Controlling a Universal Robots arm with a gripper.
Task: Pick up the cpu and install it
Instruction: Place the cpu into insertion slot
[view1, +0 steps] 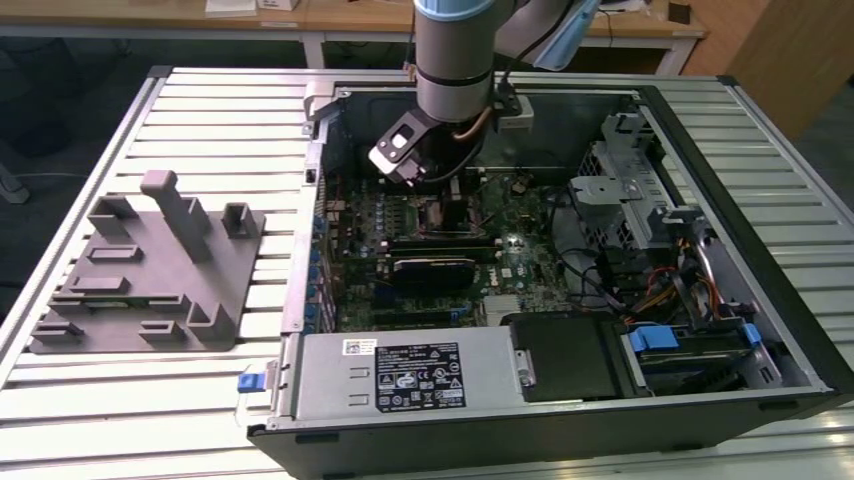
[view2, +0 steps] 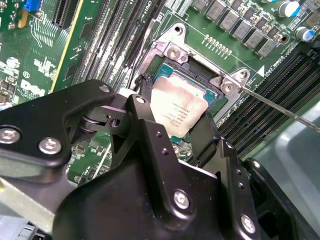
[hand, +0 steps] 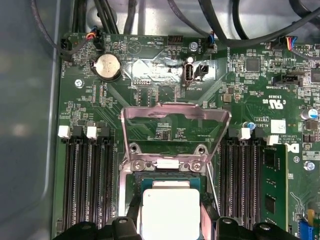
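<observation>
One arm (view1: 454, 60) is reaching down into the open case (view1: 747, 130), with its gripper (view1: 430, 180) hanging low over the motherboard (view1: 527, 245). In both wrist views the gripper (view2: 175, 117) (hand: 170, 222) is part open around the cpu (view2: 177, 110) (hand: 170, 210), its black fingers (view2: 202, 137) standing at two opposite edges, not yet gripping it. The cpu is sitting level within the socket (view2: 172, 50), its pale metal top facing up; whether it is fully seated cannot be told. The load plate (hand: 175, 117) is standing raised behind the socket, between the memory slots (hand: 82, 180). A grey holder (view1: 147, 270) is lying on the slatted table (view1: 200, 110) at the exterior view's left, well apart from the case.
</observation>
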